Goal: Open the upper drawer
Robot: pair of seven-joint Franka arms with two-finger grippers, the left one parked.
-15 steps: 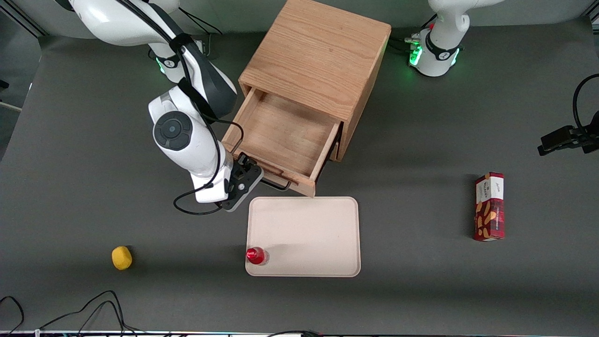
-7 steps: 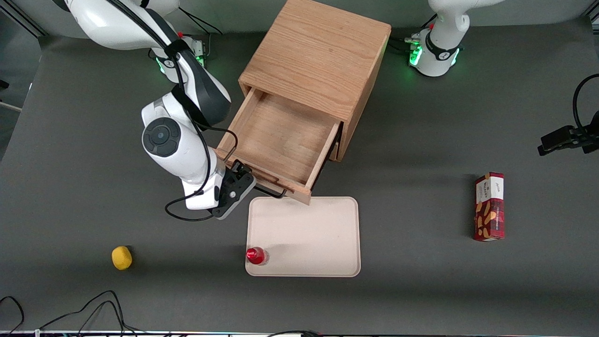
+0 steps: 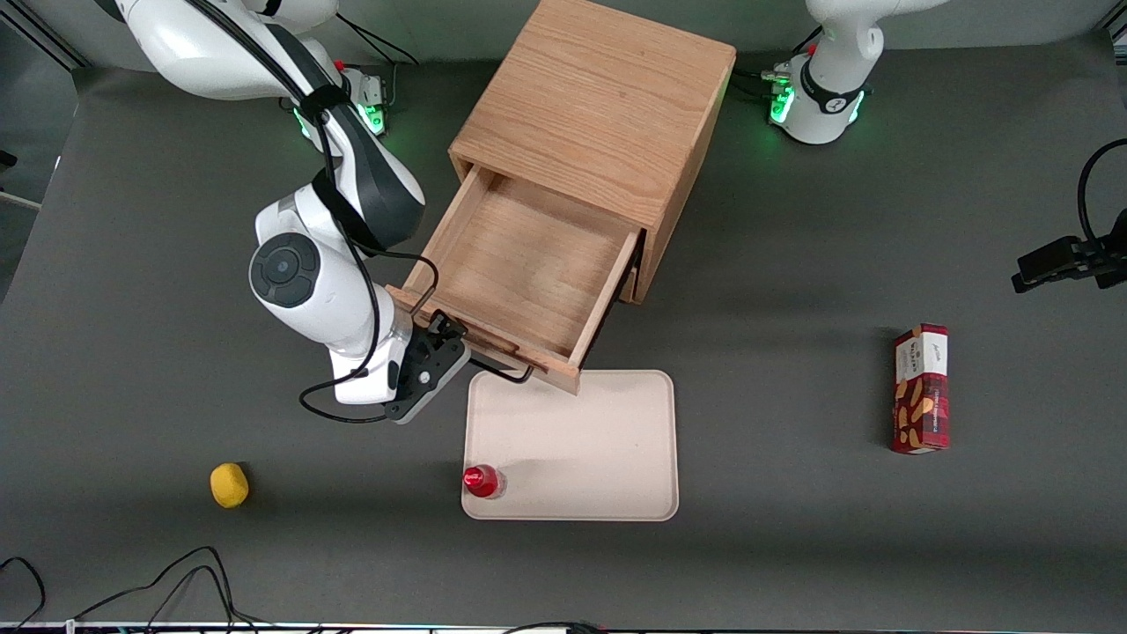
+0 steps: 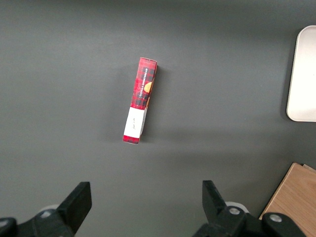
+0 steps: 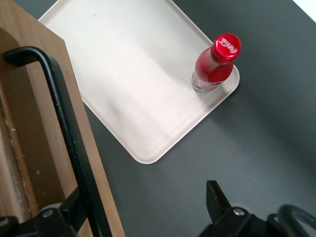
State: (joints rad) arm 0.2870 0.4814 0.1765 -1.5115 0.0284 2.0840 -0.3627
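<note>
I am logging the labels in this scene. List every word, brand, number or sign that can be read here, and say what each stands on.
"Coca-Cola": white script on the red cap of the small red bottle standing on the pale rectangular tray.
Red tartan snack carton lying on the dark table: its print is too small to read.
Light oak upper drawer and black two-finger gripper at its black bar handle: no text.

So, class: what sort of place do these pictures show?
Probably a robotics lab bench: a dark matted table, cables, the arm's hand at the upper drawer handle, and a tray of props.
</note>
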